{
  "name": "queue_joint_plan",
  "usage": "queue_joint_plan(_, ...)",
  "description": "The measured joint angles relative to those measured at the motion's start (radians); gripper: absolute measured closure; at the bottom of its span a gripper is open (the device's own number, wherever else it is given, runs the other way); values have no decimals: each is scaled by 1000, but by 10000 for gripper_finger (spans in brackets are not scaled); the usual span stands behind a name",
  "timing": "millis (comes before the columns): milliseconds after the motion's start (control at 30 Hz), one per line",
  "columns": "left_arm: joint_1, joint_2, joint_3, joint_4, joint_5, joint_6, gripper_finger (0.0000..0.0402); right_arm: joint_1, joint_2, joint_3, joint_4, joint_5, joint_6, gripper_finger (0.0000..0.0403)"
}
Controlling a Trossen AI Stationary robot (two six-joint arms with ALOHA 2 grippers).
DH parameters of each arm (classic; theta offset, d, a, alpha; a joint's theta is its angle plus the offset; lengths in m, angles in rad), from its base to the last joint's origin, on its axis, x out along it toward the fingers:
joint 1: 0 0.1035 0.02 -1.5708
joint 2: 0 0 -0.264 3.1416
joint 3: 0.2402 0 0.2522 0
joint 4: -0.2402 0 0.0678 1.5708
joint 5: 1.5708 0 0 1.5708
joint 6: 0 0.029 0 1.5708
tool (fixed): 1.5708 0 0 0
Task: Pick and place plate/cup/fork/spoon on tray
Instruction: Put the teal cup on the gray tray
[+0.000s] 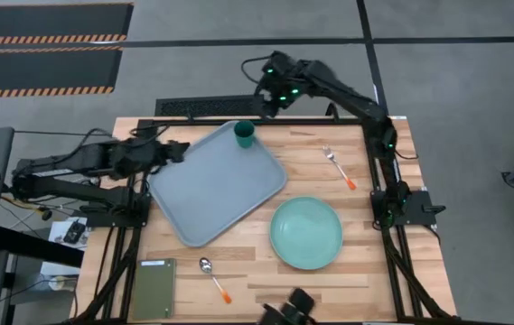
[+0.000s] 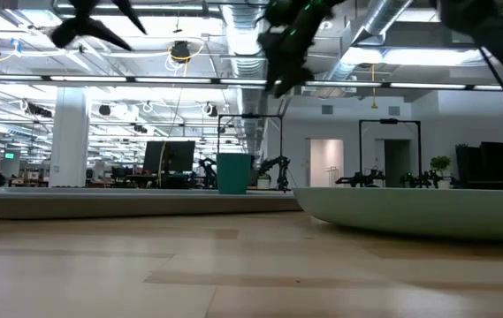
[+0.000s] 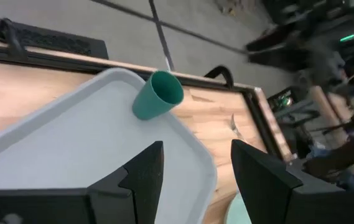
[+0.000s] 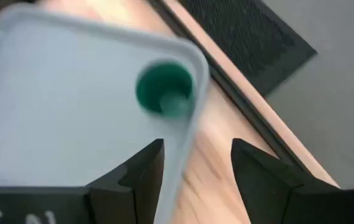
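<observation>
The dark green cup [image 1: 244, 134] stands upright on its base in the far corner of the grey-blue tray [image 1: 211, 185]; it also shows in the left wrist view [image 3: 158, 95] and the right wrist view [image 4: 164, 88]. The mint plate [image 1: 306, 233] lies flat on the table right of the tray. The fork [image 1: 338, 166] lies at the far right, the spoon [image 1: 212, 276] near the front edge. My right gripper [image 1: 264, 106] is open and empty, raised above the far edge beyond the cup. My left gripper [image 1: 181, 152] is open and empty over the tray's left edge.
A dark olive flat rectangle [image 1: 154, 288] lies at the near left corner. A black mat [image 1: 204, 106] lies beyond the table's far edge. Bare wood shows between the tray and the spoon and right of the plate.
</observation>
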Motion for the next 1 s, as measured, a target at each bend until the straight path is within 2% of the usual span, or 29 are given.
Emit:
queue_joint_plan(133,113,174,0,225,213,178,251,2,-118,0,-132,35,-18,198)
queue_joint_plan(200,181,256,3,305,288,223,261,4,-182,0,-181,73,-5,200)
queue_joint_plan(300,301,368,31,316,365,241,271,5,-268,0,-243,124,24,202)
queue_joint_plan(400,426,463,63,351,507,298,272,12,-348,0,-290,166,56,204)
queue_joint_plan(500,519,561,113,363,646,352,261,16,-418,0,-310,207,82,205)
queue_joint_plan(567,553,631,146,359,702,396,248,16,-454,0,-311,215,93,205)
queue_joint_plan(667,573,727,205,351,746,439,226,15,-493,0,-311,218,113,205)
queue_joint_plan(800,576,841,292,297,752,487,203,16,-526,0,-314,217,121,205)
queue_joint_plan(1000,576,948,430,150,639,559,197,16,-532,-2,-320,217,130,205)
